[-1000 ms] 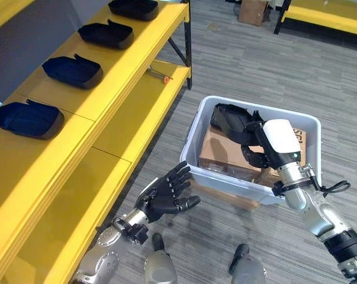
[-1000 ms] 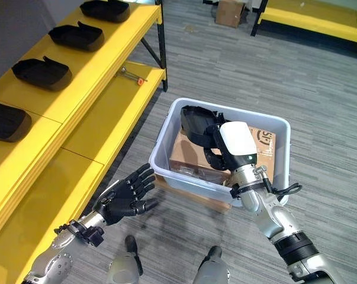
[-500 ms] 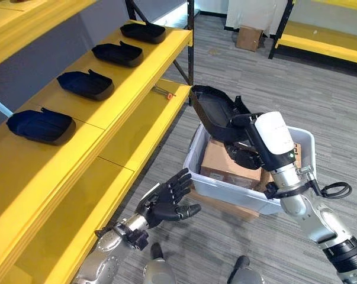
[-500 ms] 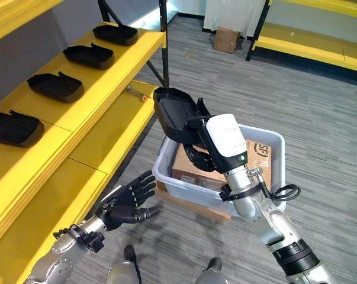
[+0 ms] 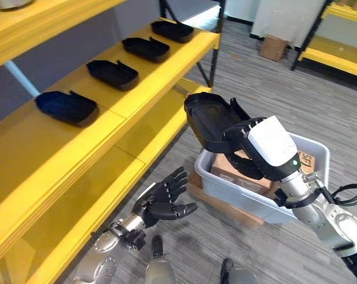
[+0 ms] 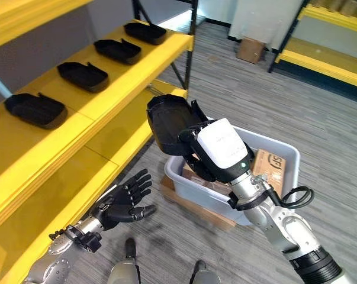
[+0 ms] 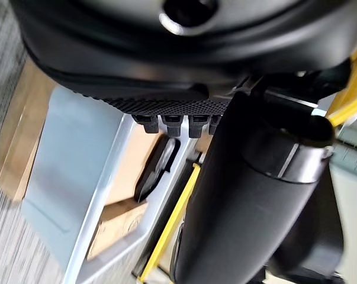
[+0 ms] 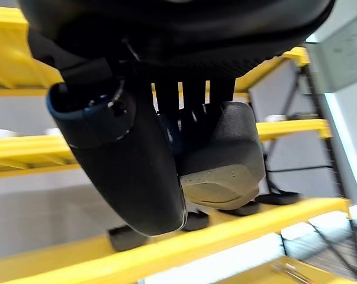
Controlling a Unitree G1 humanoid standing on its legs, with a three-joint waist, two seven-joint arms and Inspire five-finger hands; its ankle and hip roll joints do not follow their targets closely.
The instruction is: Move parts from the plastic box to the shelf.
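— while your right hand (image 5: 255, 151) clamps it above the plastic box (image 5: 258, 198), how's the part (image 5: 208, 118) look?
— black, shallow, tray-like. cardboard boxes (image 5: 237, 171) fill that box.
— left hand (image 5: 163, 201)?
— open, low beside the shelf (image 5: 77, 136).

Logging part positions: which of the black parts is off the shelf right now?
The black part gripped in the right hand, held up above the plastic box. The four other parts lie in a row on the yellow shelf.
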